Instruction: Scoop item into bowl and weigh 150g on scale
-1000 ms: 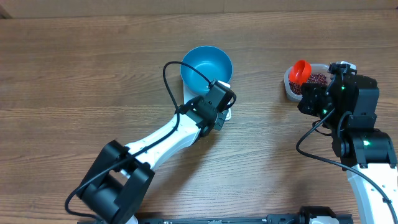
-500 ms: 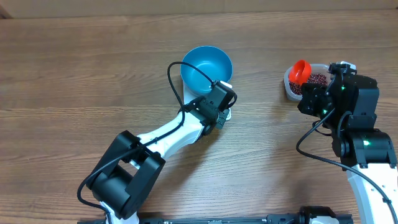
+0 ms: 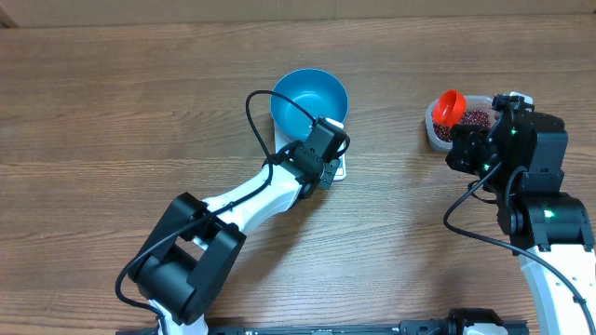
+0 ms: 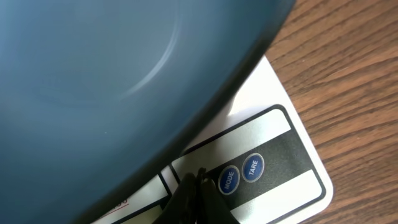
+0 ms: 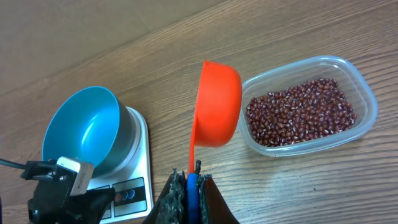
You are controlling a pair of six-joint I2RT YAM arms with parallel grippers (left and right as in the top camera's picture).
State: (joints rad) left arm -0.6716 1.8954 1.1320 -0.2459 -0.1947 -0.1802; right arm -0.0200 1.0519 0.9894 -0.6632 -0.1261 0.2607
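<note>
- I am working over a brown wood-grain bench [image 3: 112,112]; a pale strip shows past its far edge, and no more of the room.
- The left arm [image 3: 251,200] reaches out across the bench to the scale [image 4: 261,90].
- The left jaws are closed to a point, with the tip at the scale's dark button strip, just beside the MODE button [image 4: 229,180]. I cannot tell whether it touches. The TARE button [image 4: 252,167] is next along.
- The blue bowl [image 3: 312,98] sits on the scale's far part.
- The right jaws are clamped on the handle of the orange-red scoop [image 5: 217,106], its cup tilted high up by the left side of the clear tub [image 5: 368,102].
- The beans [image 5: 298,112] lie in that tub, well apart from the bowl.
</note>
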